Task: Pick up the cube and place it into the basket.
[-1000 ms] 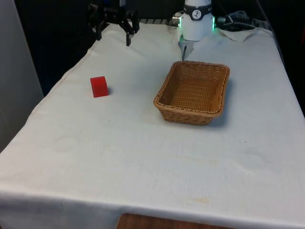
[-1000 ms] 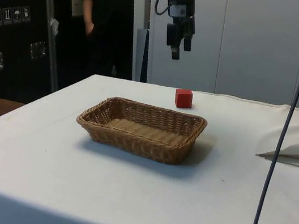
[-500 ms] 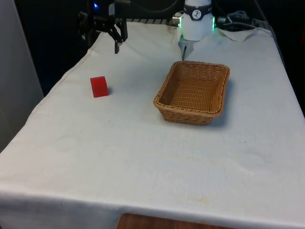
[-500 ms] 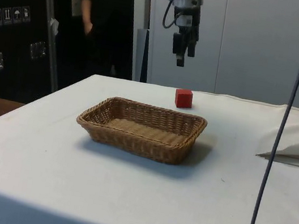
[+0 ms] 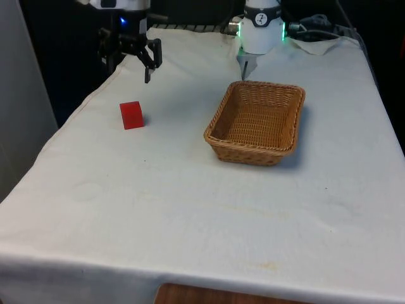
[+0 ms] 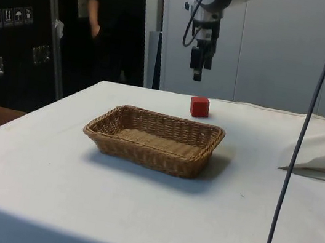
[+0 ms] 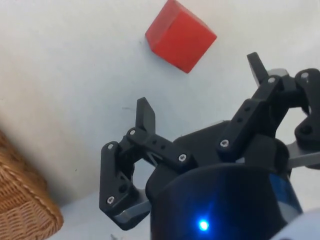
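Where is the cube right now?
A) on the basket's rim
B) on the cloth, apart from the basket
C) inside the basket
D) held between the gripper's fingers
B: the cube sits on the cloth, well off to the front view's left of the basket, while the open gripper hangs in the air above and behind it, holding nothing.

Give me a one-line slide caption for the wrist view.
Open gripper poised above the white cloth, red cube just ahead of its fingertips, wicker basket at the frame's edge.
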Robot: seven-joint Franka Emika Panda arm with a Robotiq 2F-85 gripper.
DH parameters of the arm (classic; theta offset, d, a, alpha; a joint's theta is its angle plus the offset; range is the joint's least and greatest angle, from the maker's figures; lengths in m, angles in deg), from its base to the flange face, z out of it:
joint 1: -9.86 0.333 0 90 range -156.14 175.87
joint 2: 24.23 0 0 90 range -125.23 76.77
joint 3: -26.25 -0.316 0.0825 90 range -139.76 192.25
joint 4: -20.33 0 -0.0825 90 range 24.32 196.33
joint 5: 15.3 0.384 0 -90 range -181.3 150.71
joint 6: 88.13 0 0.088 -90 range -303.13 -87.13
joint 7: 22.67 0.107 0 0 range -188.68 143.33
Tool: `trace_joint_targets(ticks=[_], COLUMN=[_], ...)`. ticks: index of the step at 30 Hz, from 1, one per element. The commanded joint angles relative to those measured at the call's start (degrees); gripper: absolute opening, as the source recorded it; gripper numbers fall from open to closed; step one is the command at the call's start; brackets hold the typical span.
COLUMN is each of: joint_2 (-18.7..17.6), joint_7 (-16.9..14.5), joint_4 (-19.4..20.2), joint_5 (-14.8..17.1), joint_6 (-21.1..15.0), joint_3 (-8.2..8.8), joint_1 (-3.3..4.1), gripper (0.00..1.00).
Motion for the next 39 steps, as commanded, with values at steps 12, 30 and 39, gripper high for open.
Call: trace_joint_targets(ticks=[12,30,39], joint_2=[-2.2,-6.3,-8.4], joint_7=[-2.8,-16.2,-22.6], joint_4=[2.3,2.5,1.9], joint_5=[1.7,12.0,16.8], joint_6=[-6.0,-12.4,-12.8], joint_3=[-0.23,-2.29,-2.75], joint_1=[0.0,-1.6,-1.78], gripper=[1.0,1.0,1.0])
